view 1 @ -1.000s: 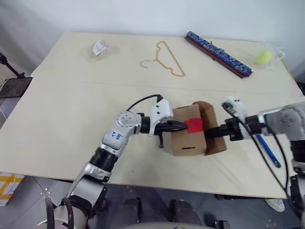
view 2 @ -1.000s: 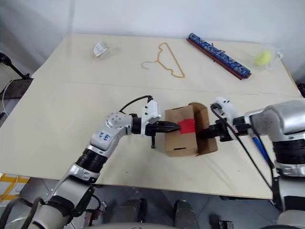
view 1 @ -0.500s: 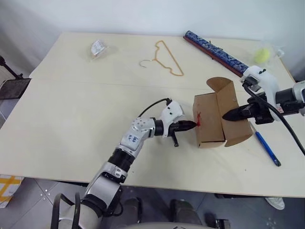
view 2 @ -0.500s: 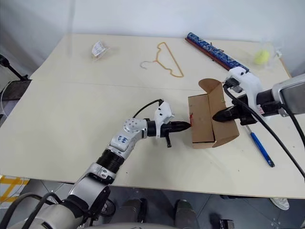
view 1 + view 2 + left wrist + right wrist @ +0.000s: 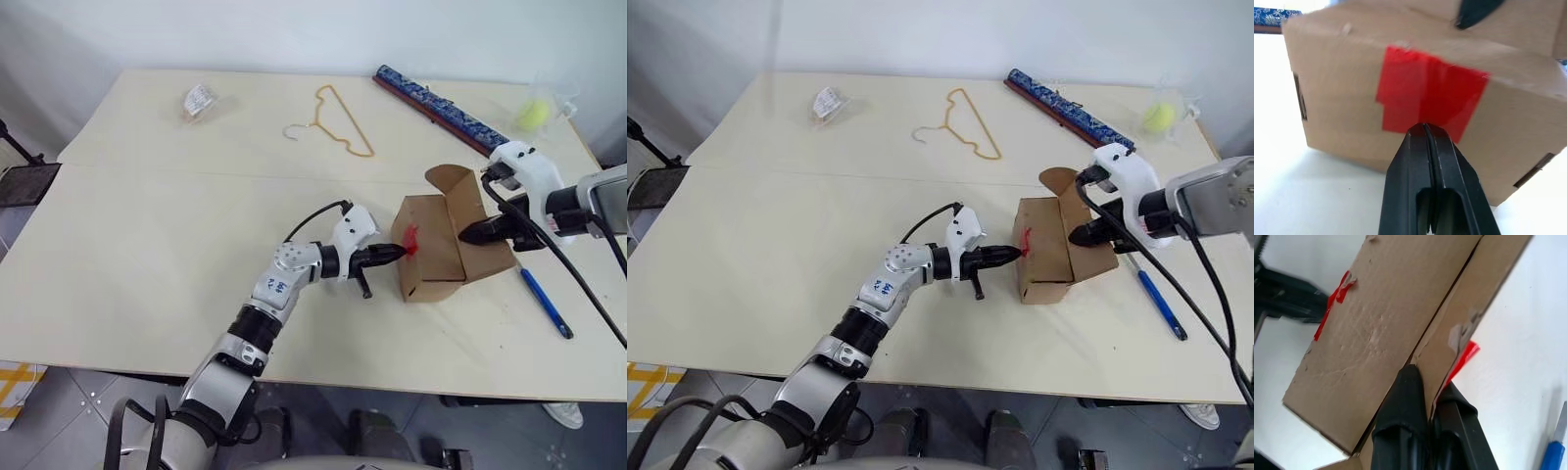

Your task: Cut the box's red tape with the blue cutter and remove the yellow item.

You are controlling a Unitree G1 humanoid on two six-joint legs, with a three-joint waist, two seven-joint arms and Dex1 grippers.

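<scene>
The brown box (image 5: 432,257) stands tilted on the table right of centre, one flap raised. Its red tape (image 5: 1430,98) covers the face turned toward my left gripper (image 5: 398,253). That gripper is shut, and its tips (image 5: 1423,128) press against the tape's lower edge. My right gripper (image 5: 468,235) reaches in from the right and is shut on the box's flap (image 5: 1449,318), one finger on each side of the cardboard. The blue cutter (image 5: 547,304) lies loose on the table to the right of the box. The yellow item is hidden.
At the back of the table lie a gold wire hanger (image 5: 340,121), a long blue patterned bar (image 5: 443,99), a yellow-green ball in clear plastic (image 5: 535,115) and a small clear packet (image 5: 201,99). The table's front edge (image 5: 323,384) runs close below the box.
The box has shifted to the right and turned, then settled lower. My right gripper drew right and up with the flap, and my left gripper followed the red tape rightward.
</scene>
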